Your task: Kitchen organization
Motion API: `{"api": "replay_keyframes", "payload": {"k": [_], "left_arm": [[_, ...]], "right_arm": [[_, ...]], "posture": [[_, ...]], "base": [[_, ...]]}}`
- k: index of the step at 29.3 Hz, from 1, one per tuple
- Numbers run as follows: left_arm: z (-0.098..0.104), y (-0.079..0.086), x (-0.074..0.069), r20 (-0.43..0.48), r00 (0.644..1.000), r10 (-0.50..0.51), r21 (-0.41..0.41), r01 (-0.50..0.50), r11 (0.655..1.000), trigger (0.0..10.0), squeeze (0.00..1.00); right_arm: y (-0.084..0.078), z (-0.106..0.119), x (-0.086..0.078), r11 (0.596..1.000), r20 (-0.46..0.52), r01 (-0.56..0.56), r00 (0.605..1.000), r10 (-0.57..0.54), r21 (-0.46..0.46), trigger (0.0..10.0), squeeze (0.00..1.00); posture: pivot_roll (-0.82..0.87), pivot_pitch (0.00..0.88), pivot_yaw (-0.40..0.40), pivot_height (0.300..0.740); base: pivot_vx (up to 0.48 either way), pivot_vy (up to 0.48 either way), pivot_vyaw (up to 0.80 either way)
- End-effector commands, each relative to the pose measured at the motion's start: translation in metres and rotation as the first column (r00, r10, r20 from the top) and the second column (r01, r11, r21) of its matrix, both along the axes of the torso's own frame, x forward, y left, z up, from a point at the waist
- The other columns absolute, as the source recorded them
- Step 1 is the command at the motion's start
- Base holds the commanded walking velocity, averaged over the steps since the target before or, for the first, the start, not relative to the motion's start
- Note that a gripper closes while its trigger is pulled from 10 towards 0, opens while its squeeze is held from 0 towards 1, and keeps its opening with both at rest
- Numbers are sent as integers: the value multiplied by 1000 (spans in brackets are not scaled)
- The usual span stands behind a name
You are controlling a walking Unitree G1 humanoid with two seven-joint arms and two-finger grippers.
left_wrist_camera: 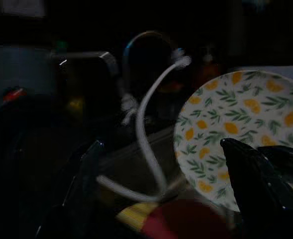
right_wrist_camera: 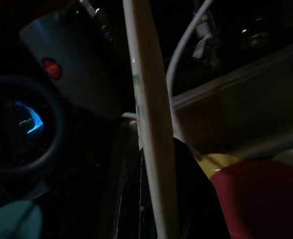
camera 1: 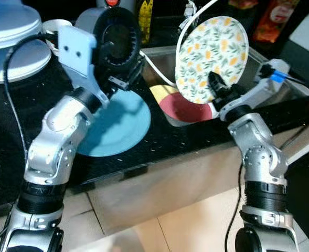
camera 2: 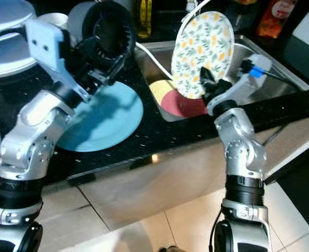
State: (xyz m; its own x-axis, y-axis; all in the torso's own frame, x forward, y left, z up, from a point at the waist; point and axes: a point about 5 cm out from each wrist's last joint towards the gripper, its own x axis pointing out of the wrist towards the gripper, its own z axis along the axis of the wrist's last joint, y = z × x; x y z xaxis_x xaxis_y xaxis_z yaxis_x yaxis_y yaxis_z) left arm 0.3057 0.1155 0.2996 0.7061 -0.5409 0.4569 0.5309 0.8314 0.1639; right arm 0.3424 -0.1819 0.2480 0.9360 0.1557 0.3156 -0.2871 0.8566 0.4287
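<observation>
- right gripper (camera 1: 215, 84) is clamped on the lower edge of a floral plate (camera 1: 212, 55), lifted upright over the sink (camera 1: 280, 89).
- left gripper (camera 1: 124, 79) hovers over a blue plate (camera 1: 120, 126) on the counter (camera 1: 159, 149); cannot tell its finger state.
- red plate (camera 1: 188, 110) and yellow plate (camera 1: 162, 94) remain in the sink, so work looks partly done.

Two head cameras look forward and steeply down from above the black tabletop (camera 1: 159, 144), sharing the sink (camera 1: 164, 60) at 12 o'clock and the blue plate (camera 1: 117, 126) at 10 o'clock. The left wrist camera, dim, looks across the sink toward the floral plate (left_wrist_camera: 236, 129) at 3 o'clock. The right wrist camera sits very close, seeing that plate edge-on and the red plate (right_wrist_camera: 265, 199) at 4 o'clock.
</observation>
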Motion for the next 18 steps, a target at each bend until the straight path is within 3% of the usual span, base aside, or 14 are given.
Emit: {"api": "replay_keyframes", "payload": {"k": [1,6,11,13,18], "left_arm": [[1,-1,-2,11,1000,-14,4,14,1000,10000,0],[2,-1,-2,15,1000,-13,-1,13,1000,10000,0],[5,-1,-3,28,1000,-9,-20,9,1000,10000,0],[7,0,-3,35,999,-4,-30,5,1000,10000,0],[7,2,-4,42,999,-3,-31,4,1000,10000,0]], "right_arm": [[-3,4,-3,1000,31,14,999,-14,7,10000,0],[1,2,-4,1000,30,-2,1000,2,-24,10000,0],[7,2,-7,997,52,-41,998,44,-69,10000,0],[10,1,-7,990,47,-53,997,60,-129,10000,0],[11,2,-6,983,58,-53,996,64,-173,10000,0]], "posture": [[68,80,-67,740],[69,83,-68,740],[69,82,-70,740],[69,83,-72,740],[77,82,-81,740]], "base": [[0,-465,0],[0,-461,0],[0,0,0],[0,0,769],[0,0,764]]}}
